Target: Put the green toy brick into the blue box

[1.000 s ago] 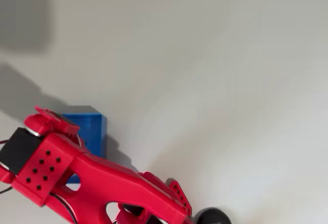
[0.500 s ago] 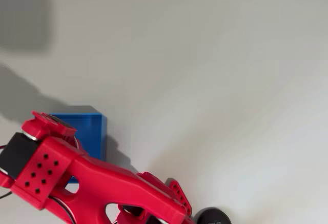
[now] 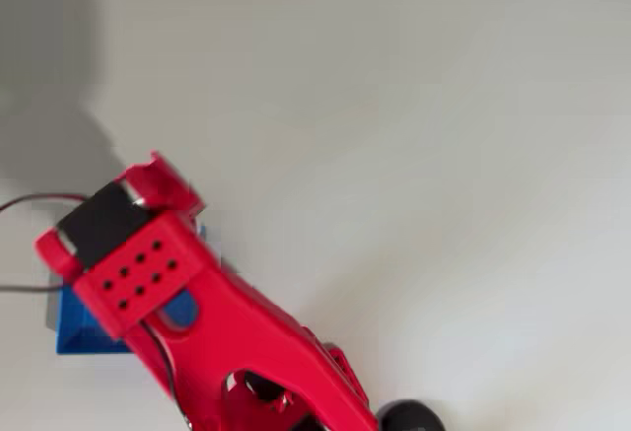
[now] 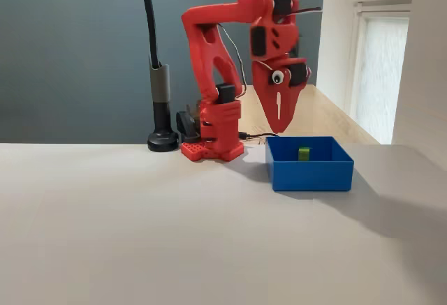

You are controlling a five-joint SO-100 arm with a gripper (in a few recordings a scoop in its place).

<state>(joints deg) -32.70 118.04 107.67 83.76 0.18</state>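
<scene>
The green toy brick lies inside the blue box, near its back wall. In the fixed view my red gripper hangs point-down just above the box's back left corner. Its fingers are together with nothing between them, and it is clear of the brick. From overhead, the red wrist and arm cover most of the blue box, and the brick is hidden beneath them.
A black lamp post on a round base stands on the table's back edge, left of the arm's red base; the round base also shows from overhead. The pale table spreads wide to the left and front of the box.
In the overhead view the wrist has swung up and to the right, uncovering the box's lower left part. The box has stayed in place.
</scene>
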